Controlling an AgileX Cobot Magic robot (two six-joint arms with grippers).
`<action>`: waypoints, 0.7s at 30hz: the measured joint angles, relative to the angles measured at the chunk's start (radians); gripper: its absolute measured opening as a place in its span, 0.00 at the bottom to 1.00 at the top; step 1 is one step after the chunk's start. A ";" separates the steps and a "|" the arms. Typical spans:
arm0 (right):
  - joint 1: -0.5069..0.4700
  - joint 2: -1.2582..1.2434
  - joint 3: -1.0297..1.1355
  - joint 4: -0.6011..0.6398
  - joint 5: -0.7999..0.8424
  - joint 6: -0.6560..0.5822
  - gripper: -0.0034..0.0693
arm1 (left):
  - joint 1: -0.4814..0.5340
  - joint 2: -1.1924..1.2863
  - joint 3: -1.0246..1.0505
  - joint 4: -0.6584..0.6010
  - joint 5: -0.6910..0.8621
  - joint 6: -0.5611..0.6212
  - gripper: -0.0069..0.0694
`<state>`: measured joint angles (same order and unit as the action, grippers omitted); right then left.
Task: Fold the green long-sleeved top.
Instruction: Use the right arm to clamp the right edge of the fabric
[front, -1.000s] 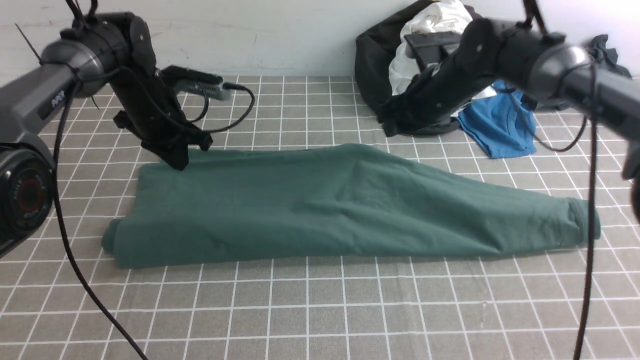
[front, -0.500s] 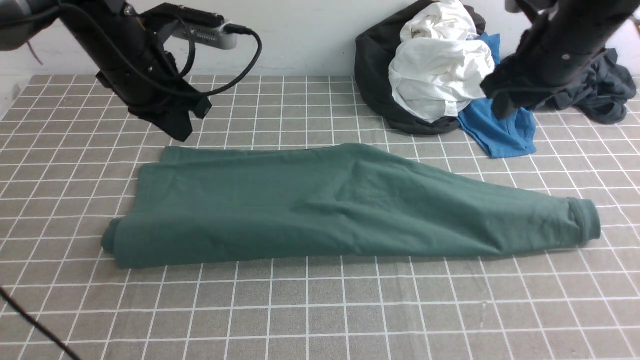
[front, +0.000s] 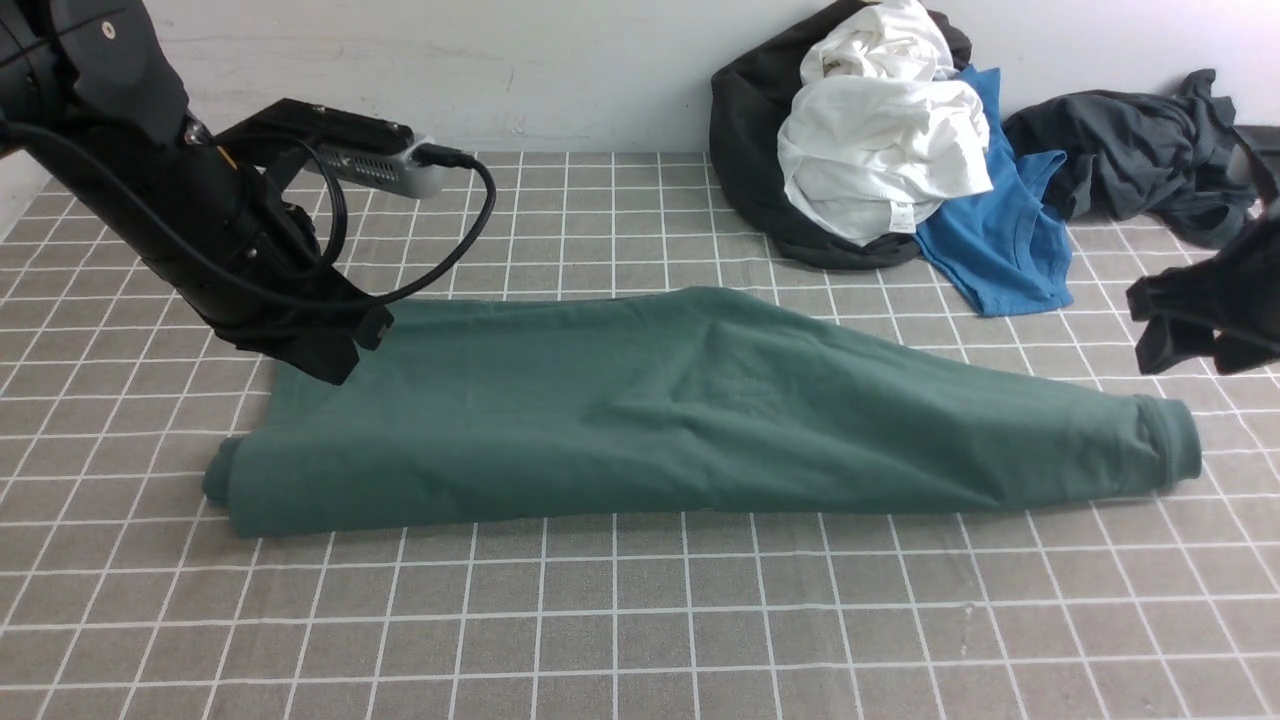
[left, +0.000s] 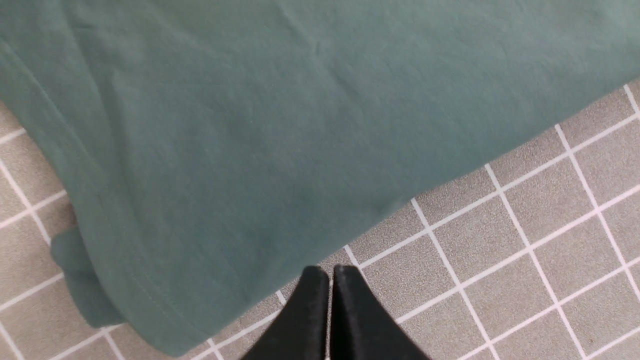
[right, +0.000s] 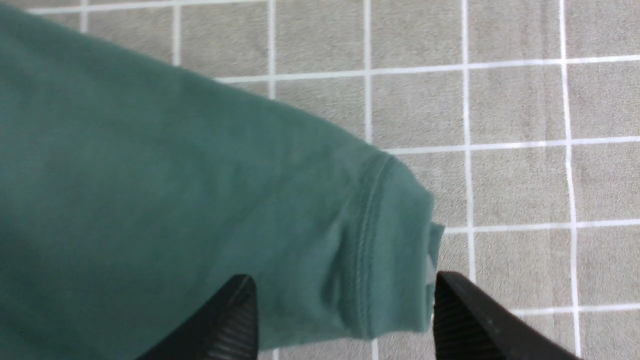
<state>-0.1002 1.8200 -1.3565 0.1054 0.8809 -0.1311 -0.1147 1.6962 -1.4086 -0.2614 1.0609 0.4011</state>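
Lying on the desk (front: 640, 620) is the green long-sleeved top (front: 640, 410) (folded lengthwise); left claw (left: 328, 274) pressed together, right claw (right: 344, 280) spread over its cuff (right: 385, 235).

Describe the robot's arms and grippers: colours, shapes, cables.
The left arm is thick and black, with a grey-silver camera box and a looping black cable. The left gripper has smooth, tapered black fingers. The right gripper is black too, and its fingers have ribbed inner faces.
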 joint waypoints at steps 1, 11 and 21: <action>-0.002 0.005 0.000 0.000 -0.004 0.002 0.68 | 0.000 0.000 0.000 0.000 0.000 0.000 0.08; -0.016 0.239 -0.005 0.013 -0.141 0.091 0.83 | 0.000 0.005 0.001 -0.001 -0.001 0.022 0.08; -0.003 0.225 -0.005 0.041 -0.125 0.017 0.48 | 0.000 0.027 0.001 0.000 -0.001 0.025 0.08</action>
<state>-0.1032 2.0447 -1.3612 0.1468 0.7555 -0.1140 -0.1147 1.7230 -1.4074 -0.2612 1.0597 0.4258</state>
